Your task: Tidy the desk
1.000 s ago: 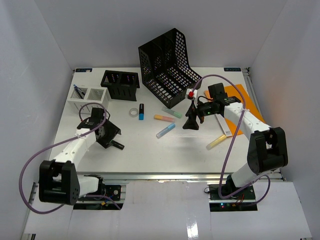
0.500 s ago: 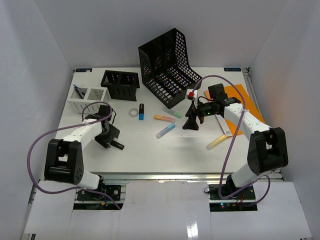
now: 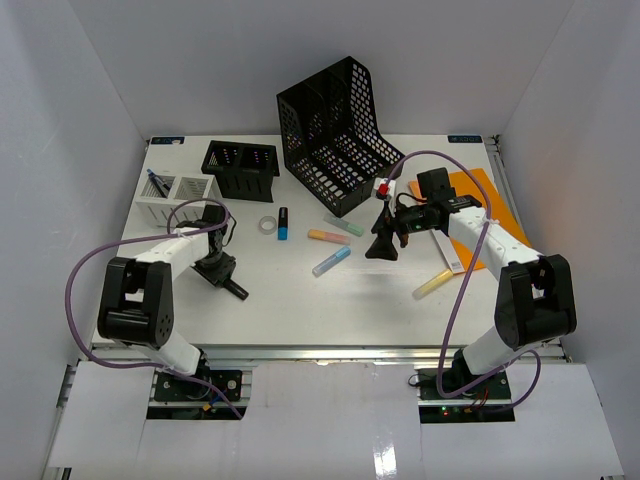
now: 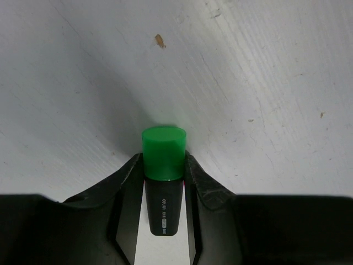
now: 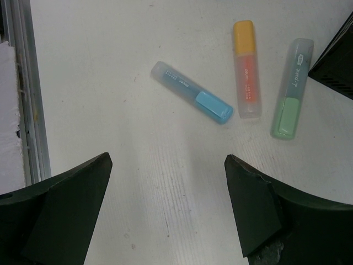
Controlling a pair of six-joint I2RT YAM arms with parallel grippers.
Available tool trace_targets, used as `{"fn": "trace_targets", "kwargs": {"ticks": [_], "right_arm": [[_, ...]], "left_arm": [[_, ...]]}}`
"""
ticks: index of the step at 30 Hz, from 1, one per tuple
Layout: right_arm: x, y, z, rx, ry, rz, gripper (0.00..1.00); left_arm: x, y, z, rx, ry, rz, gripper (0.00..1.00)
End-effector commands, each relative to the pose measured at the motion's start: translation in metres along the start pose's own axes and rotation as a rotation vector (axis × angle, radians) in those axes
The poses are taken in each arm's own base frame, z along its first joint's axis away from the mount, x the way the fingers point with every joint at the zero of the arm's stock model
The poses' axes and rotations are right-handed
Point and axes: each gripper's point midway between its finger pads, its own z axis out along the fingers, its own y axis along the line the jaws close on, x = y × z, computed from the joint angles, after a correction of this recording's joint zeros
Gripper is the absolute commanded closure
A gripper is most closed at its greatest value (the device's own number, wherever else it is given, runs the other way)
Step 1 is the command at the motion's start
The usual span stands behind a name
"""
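Two views tell me very different amounts about my left tool [image 3: 221, 268]. From above it is a dark lump low over the left of the surface [image 3: 320, 315], with the black end of a green-capped marker [image 3: 238, 290] poking out toward the near rail [image 3: 330, 350]. Only the left wrist camera shows the grip: both fingers [image 4: 128, 179] press against the marker's sides just below its cap, so the tool is clamped on it, with bare white beyond.

My right tool [image 5: 168, 165] stands wide apart with nothing between its fingers. Its wrist camera looks down on three highlighters lying apart from one another: a blue highlighter [image 5: 190, 99], an orange highlighter [image 5: 246, 69] and a green highlighter [image 5: 291, 88]. The last lies near a corner of the black file holder [image 3: 335, 130].

The overhead view alone shows the rest:
- a yellow highlighter [image 3: 432, 283] to the right;
- an orange sheet [image 3: 480, 190] under my right arm;
- a tape roll [image 3: 267, 225] just beside a short blue-tipped marker [image 3: 283, 223].

The surface fills the floor between the white walls and carries everything.

As for containers, the white mesh tray [image 3: 190, 190] at the far left holds a blue pen [image 3: 157, 183] in its left compartment. I cannot tell what is in the black mesh box [image 3: 240, 168] beside it. The file holder stands upright at the back, its slots facing right.
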Motion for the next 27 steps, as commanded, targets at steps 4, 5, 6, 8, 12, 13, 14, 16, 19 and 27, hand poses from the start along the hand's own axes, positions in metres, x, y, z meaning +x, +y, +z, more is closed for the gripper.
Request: {"fn": "trace_targets", "kwargs": {"ticks": [4,5,6,8,12,13,14,16,19,27], "right_arm": [[-0.006,0.002,-0.001,-0.017,-0.034,-0.003,0.11],[-0.006,0.002,-0.001,-0.017,-0.034,-0.001,0.11],[-0.006,0.002,-0.001,-0.018,-0.034,-0.001,0.11],[-0.005,0.002,0.0,-0.02,-0.033,0.001,0.1],[-0.003,0.001,0.0,-0.023,-0.033,0.005,0.11],[-0.004,0.002,0.0,-0.025,-0.034,0.005,0.1],[-0.004,0.002,0.0,-0.025,-0.034,0.006,0.1],[-0.003,0.002,0.0,-0.025,-0.033,0.007,0.11],[-0.002,0.002,0.001,-0.025,-0.032,0.009,0.11],[0.004,-0.001,0.003,-0.028,-0.023,0.022,0.11]], "left_arm": [[-0.022,-0.011,-0.026,0.118,-0.104,-0.003,0.81],[-0.031,-0.016,-0.038,0.164,-0.14,0.008,0.84],[-0.041,-0.022,-0.05,0.201,-0.183,0.048,0.87],[-0.067,-0.036,-0.084,0.3,-0.299,0.138,0.97],[-0.129,-0.047,-0.145,0.38,-0.615,0.192,1.0],[-0.148,-0.049,-0.16,0.377,-0.724,0.209,1.0],[-0.162,-0.052,-0.172,0.384,-0.807,0.227,1.0],[-0.188,-0.056,-0.197,0.386,-0.964,0.253,1.0],[-0.22,-0.065,-0.219,0.38,-1.084,0.245,1.0],[-0.289,-0.102,-0.198,0.339,-1.112,0.203,1.0]]}}
